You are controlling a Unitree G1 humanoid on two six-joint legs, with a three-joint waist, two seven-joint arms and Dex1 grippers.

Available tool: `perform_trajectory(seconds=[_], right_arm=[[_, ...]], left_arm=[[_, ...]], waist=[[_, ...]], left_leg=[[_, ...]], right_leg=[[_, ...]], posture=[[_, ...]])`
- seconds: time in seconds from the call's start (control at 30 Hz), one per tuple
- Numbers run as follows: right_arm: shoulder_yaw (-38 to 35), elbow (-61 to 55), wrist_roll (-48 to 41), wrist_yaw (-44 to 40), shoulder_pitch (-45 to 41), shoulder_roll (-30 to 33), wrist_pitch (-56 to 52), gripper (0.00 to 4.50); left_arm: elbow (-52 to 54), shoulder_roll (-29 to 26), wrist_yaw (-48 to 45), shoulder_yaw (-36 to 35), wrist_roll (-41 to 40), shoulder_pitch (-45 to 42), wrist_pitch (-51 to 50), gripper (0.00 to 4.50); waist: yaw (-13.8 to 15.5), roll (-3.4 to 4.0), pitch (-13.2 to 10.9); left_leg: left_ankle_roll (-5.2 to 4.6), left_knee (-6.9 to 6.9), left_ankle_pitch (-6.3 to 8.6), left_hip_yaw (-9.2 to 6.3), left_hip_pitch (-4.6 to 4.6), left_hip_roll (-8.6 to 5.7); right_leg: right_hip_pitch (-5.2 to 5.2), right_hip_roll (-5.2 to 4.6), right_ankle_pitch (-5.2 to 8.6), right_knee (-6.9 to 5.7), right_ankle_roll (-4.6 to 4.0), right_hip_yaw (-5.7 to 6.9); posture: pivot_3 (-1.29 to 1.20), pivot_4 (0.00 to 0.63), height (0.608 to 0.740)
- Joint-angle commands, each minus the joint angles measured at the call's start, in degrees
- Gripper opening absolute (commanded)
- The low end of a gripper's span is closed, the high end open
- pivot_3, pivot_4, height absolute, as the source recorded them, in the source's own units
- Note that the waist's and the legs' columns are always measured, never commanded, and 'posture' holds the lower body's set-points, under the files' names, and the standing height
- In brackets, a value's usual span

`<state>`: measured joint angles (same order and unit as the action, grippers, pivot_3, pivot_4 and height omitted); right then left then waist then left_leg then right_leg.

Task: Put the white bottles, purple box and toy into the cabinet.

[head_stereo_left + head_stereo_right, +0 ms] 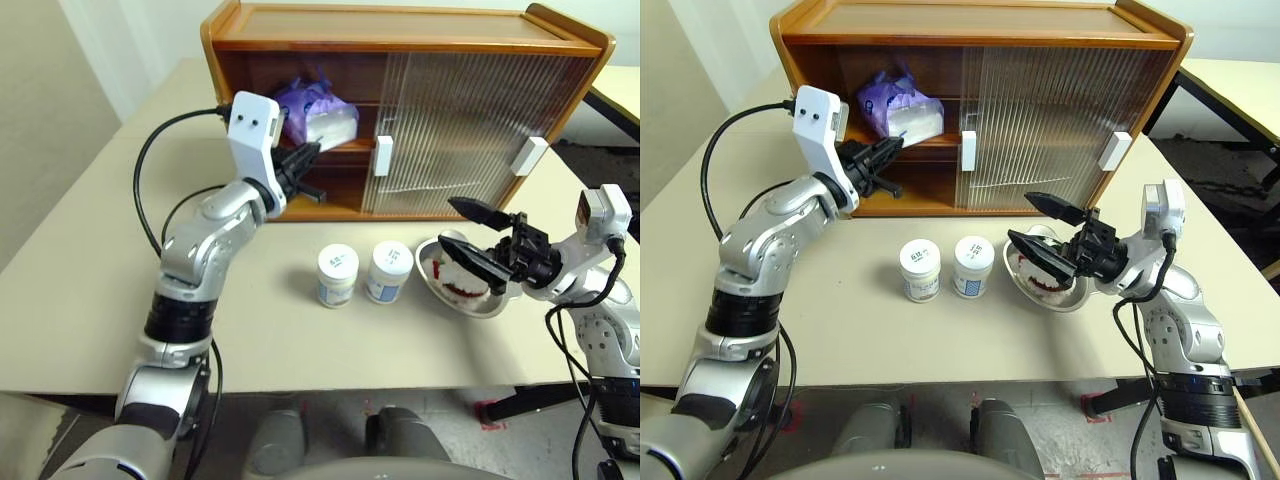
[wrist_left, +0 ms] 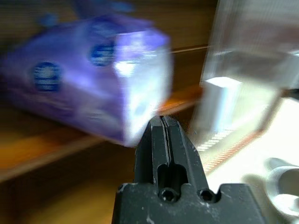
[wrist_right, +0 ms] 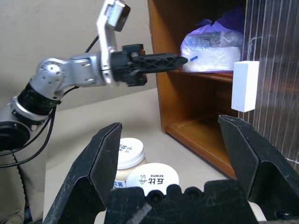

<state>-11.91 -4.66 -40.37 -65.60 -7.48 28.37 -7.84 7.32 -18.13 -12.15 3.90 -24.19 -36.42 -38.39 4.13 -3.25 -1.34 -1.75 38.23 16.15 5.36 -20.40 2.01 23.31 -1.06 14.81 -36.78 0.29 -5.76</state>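
The purple box (image 1: 315,112) is lying lengthwise along the cabinet (image 1: 400,40) shelf; the left gripper (image 1: 308,152) is pinched empty, the right gripper (image 1: 478,232) gaping wide.

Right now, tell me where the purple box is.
The purple box lies on the cabinet's inner shelf, in the open left half, just beyond the shut left hand.

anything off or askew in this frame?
Mostly tidy. The purple box lies flat on the cabinet shelf. Both white bottles stand upright on the table. The toy sits in a steel bowl.
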Motion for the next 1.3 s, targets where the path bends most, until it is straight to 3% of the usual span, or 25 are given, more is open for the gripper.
perform_trajectory(seconds=[0.03, 0.47, 0.7, 0.8, 0.93, 1.13, 1.3], right_arm=[[0.35, -1.7, 0.68, 0.89, 0.83, -0.36, 0.35, 4.5], [0.71, -4.34, 0.42, 2.79, 1.74, -0.11, -0.8, 4.5], [0.71, -5.68, 0.19, 3.89, 1.84, -0.08, -1.44, 4.5], [0.94, -5.81, 0.26, 4.21, 1.65, -0.2, -1.65, 4.5], [1.34, -5.23, 0.25, 4.28, 0.68, -0.25, -1.95, 4.5], [1.27, -3.86, 0.04, 3.19, -0.12, 0.3, -2.05, 4.5], [1.33, -3.99, 0.11, 3.1, -0.05, 0.62, -2.51, 4.5]], left_arm=[[-4.89, 0.57, -1.07, 0.43, 3.86, -2.45, 3.4, 0.02], [-23.41, 5.22, -0.81, -1.58, 12.36, -11.73, 14.53, 0.02], [-13.35, 5.8, -8.11, -4.03, 6.64, -5.31, 17.15, 0.02], [-5.37, 4.26, -12.66, -5.92, 1.88, 0.05, 14.92, 0.61], [2.93, -2.46, -20.07, -7.97, -2.99, 8.72, 11.8, 2.12], [5.55, -11.82, -30.51, -8.2, -4.39, 18.18, 13.03, 4.48], [1.68, -14.92, -38.53, -7.15, -2.35, 22.29, 19.99, 4.48]], waist=[[-0.01, 0.0, 0.0], [-0.15, 0.0, 0.0], [-0.43, 0.01, 0.0], [-0.6, 0.01, 0.01], [-1.37, 0.07, 0.03], [-1.58, 0.1, 0.01], [-1.36, 0.11, 0.0]], left_leg=[[0.0, 0.0, 0.0, 0.0, -0.01, 0.03], [0.0, -0.02, 0.0, 0.0, -0.03, 0.04], [0.01, -0.05, 0.01, 0.01, -0.04, 0.09], [0.02, -0.07, 0.02, 0.01, -0.04, 0.13], [0.03, -0.08, 0.02, 0.01, 0.01, 0.17], [-0.03, 0.01, -0.02, 0.04, 0.07, 0.18], [-0.05, 0.02, -0.03, 0.04, 0.05, 0.18]], right_leg=[[0.0, -0.01, 0.0, 0.01, 0.0, 0.0], [0.02, -0.02, -0.02, 0.0, 0.04, 0.01], [0.06, -0.01, -0.03, -0.03, 0.04, -0.01], [0.07, -0.03, -0.03, -0.05, 0.04, 0.01], [0.06, -0.01, -0.03, -0.11, 0.02, 0.0], [-0.01, -0.03, 0.02, -0.1, 0.01, 0.04], [-0.02, -0.11, 0.09, -0.07, -0.02, 0.11]], posture=[[0.13, 0.0, 0.74], [0.11, 0.0, 0.74], [0.11, 0.0, 0.74], [0.12, 0.0, 0.74], [0.14, 0.0, 0.74], [0.15, 0.0, 0.74], [0.15, 0.0, 0.74]])
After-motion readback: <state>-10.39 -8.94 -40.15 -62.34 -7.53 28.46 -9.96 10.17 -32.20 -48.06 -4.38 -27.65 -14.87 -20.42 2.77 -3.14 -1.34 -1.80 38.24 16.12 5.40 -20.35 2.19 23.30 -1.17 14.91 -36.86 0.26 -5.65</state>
